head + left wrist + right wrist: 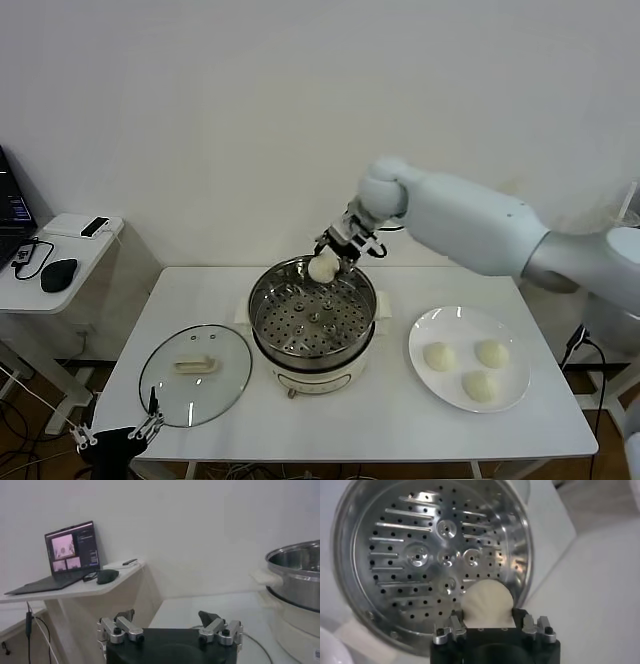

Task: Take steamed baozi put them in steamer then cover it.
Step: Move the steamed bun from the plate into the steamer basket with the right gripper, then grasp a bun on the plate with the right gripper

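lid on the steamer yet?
No, the lid lies on the table, to the left of the open steamer.

I work in a lab: bare white walls, loose cables (25,405), and a laptop (62,555) beyond my left tool (170,630).

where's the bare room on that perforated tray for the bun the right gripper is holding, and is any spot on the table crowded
The steamer tray is entirely bare; the right gripper holds a baozi over its far rim. Bare table lies between the glass lid and steamer, and along the front edge. The plate is crowded with three baozi. The left gripper is held above the table's front-left corner.
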